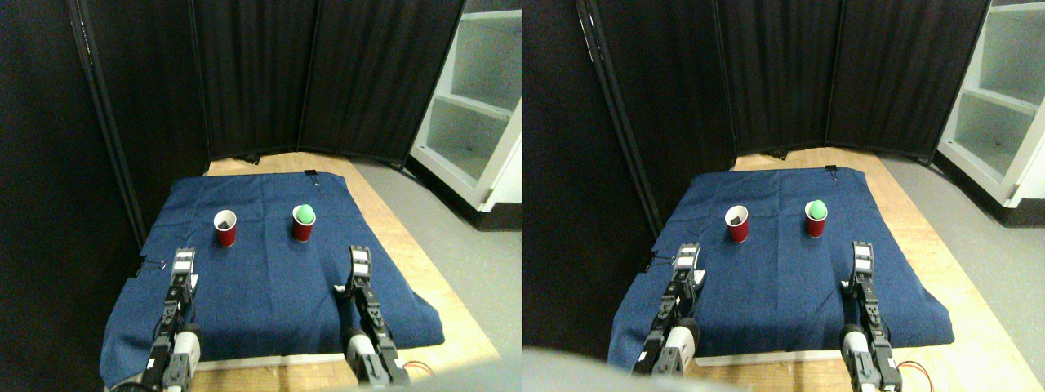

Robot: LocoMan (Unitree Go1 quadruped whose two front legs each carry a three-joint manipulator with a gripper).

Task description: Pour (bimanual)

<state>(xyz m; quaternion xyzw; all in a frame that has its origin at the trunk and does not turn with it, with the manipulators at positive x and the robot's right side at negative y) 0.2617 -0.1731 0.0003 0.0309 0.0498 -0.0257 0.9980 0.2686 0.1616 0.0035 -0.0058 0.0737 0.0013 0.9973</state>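
I see two red cups upright on blue cloth [269,269]: left cup [224,228] empty-looking, right cup [304,223] holding green ball [305,213]. Left gripper [183,262], right gripper [359,260] short of cups; can't tell fingers' state.

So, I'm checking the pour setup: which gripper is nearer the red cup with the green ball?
Right. The right gripper sits just below and right of the cup with the green ball; the left gripper is far off, below the other red cup.

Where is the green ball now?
The green ball sits in the right red cup on the blue cloth, ahead of the right gripper.
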